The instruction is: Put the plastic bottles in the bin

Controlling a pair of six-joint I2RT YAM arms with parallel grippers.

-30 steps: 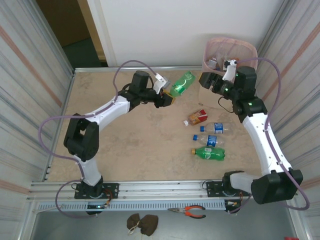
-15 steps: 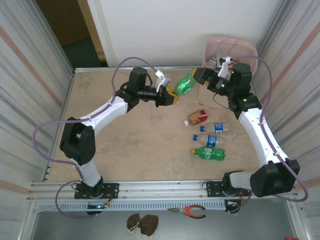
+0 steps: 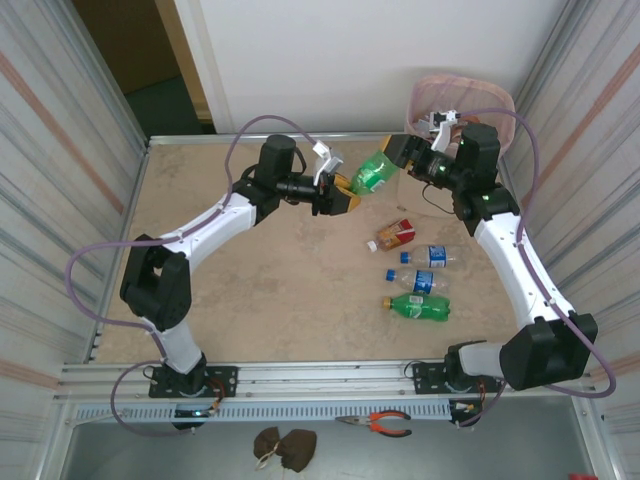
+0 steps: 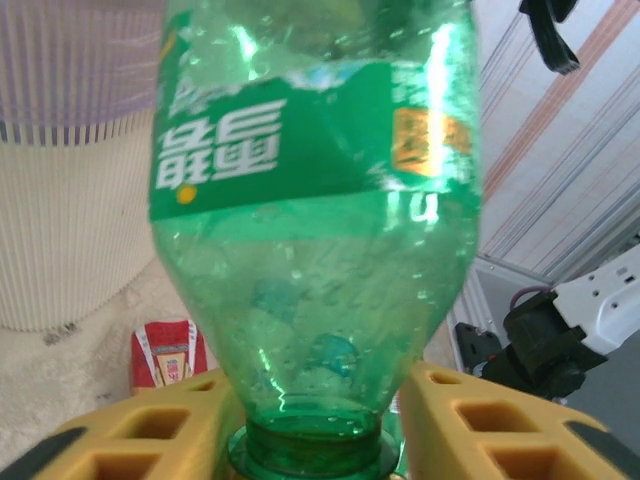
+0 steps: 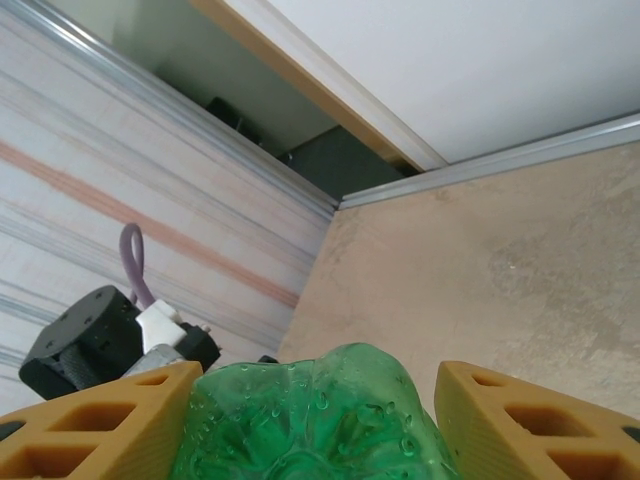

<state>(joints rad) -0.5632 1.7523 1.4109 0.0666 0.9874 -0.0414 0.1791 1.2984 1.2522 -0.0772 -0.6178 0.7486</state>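
left wrist view | green bottle [image 4: 315,250] is showing a green label [image 4: 300,140] with two big white Chinese-looking characters, can't really read them | orange patch beside them is blurring out | red carton [image 4: 168,355] is carrying tiny unreadable print | top view: blue-label bottles [image 3: 430,257] are looking too small to read

White-and-black arms [image 3: 205,228], purple cables [image 3: 70,275], yellow pincer fingers [image 4: 480,420] (honeycombed)

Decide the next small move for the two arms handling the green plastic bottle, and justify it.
Probably close the right gripper firmly on the green plastic bottle. The left gripper clamps the bottle's neck in mid-air, and the right wrist view shows its base between that gripper's fingers, so this looks like a handover. The pale pink mesh bin stands just beyond the right arm.
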